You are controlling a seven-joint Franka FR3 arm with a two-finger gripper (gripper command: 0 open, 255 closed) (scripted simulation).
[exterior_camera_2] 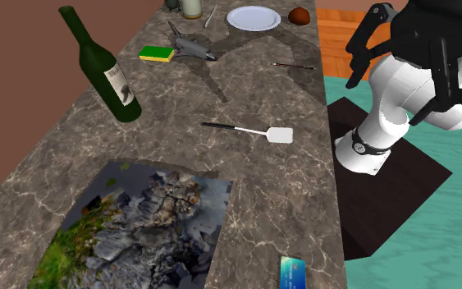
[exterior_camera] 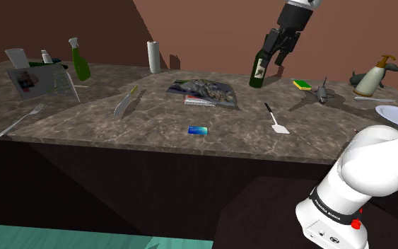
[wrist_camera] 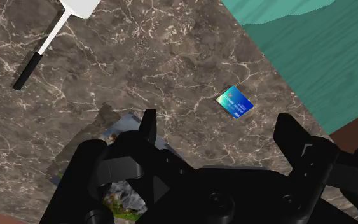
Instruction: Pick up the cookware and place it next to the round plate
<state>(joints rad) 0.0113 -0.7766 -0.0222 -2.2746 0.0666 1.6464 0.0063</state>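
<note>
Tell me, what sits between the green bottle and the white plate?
A green-and-yellow sponge and a grey toy plane lie there, side by side, as the second exterior view shows.

Dark marbled table (wrist_camera: pixel 171 57) spreads beneath hand (wrist_camera: pixel 216 122) (pale veins throughout). Teal floor (wrist_camera: pixel 311 44) past table edge, below hand. Plain brown wall (exterior_camera: pixel 211 28) behind hand.

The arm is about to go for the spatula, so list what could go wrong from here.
The spatula lies flat with a thin handle; the open gripper may slip off it or scrape the counter. The green bottle looks close to the gripper in the shoulder view and could get knocked. A toy plane and a thin stick lie near the plate, crowding the drop.
</note>
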